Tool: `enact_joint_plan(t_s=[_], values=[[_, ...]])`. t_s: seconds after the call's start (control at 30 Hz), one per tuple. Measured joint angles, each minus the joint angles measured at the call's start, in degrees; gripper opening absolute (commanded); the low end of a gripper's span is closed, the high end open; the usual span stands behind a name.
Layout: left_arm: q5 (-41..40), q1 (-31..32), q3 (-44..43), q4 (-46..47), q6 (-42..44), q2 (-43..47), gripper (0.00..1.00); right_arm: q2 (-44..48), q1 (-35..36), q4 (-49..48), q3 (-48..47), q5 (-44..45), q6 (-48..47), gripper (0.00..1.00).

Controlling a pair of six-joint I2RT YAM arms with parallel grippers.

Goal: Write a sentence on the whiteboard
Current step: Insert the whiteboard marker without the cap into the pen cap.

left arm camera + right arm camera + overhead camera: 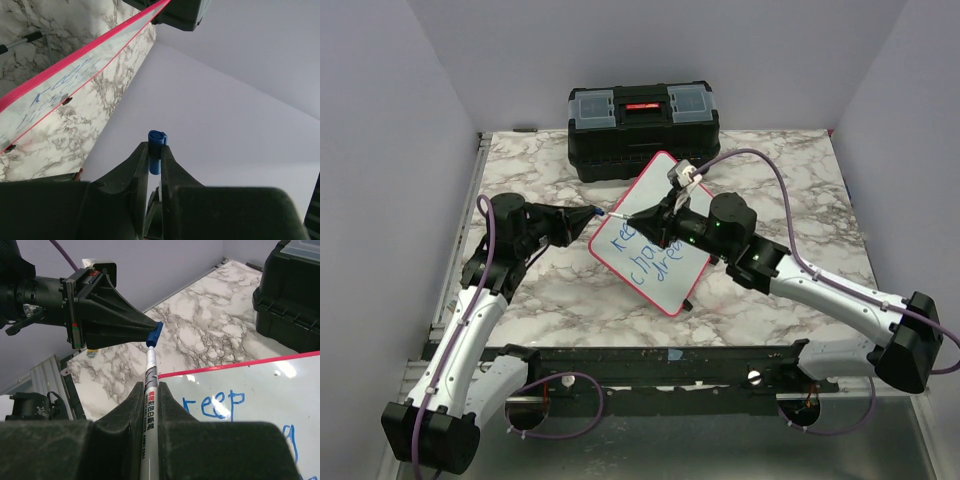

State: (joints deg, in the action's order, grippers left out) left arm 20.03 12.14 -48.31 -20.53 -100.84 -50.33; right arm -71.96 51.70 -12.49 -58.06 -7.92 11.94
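The whiteboard (658,188) lay askew on the desk (545,160), blue sentence (642,258) across it, light, stiff and slick, I judged, best taken by its red rim (225,366), while the right jaws pinched the marker (149,405) and the left jaws its blue cap (156,150).

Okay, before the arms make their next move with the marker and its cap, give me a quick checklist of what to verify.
1. Left gripper shut on the blue cap: ok.
2. Right gripper shut on the marker: ok.
3. Cap in line with the marker's end: ok, they meet in the right wrist view.
4. Cap fully seated on the marker: cannot tell.
5. Sentence complete on the whiteboard: cannot tell, the right gripper hides part of the blue lines.
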Motion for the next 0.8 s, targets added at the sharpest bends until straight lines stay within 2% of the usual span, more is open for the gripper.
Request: enact_joint_plan(t_s=[0.8], values=[[0.2, 0.0, 1.2, 1.2, -1.2, -0.1, 0.00, -2.9, 2.4, -0.7, -0.9, 4.1, 0.2, 0.01]])
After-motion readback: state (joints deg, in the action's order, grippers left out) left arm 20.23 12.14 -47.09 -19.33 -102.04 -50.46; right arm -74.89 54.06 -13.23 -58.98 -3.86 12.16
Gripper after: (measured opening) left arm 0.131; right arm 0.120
